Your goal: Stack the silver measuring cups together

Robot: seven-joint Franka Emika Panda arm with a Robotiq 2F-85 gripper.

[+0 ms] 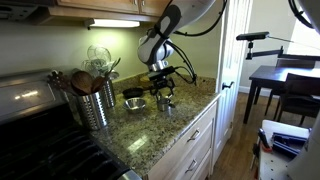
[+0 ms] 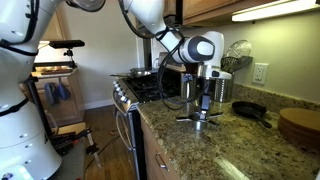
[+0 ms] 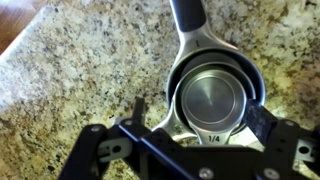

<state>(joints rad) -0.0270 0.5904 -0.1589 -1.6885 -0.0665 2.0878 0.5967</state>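
Note:
The silver measuring cups (image 3: 215, 95) sit nested on the granite counter in the wrist view. A small cup marked 1/4 lies inside a larger one, whose handle points to the top of the frame. My gripper (image 3: 200, 118) hangs straight above them, open, with one finger on each side of the stack; the left finger stands clear of the rim. In both exterior views the gripper (image 1: 163, 88) (image 2: 203, 100) is low over the cups (image 1: 165, 103) (image 2: 201, 119) near the counter's front edge.
A ribbed metal utensil canister (image 1: 96, 103) stands by the stove (image 1: 40, 140). A silver round bowl (image 1: 135, 99) (image 2: 250, 110) sits close beside the cups. A wooden board (image 2: 298, 125) lies on the counter. The counter edge (image 1: 185, 115) is near.

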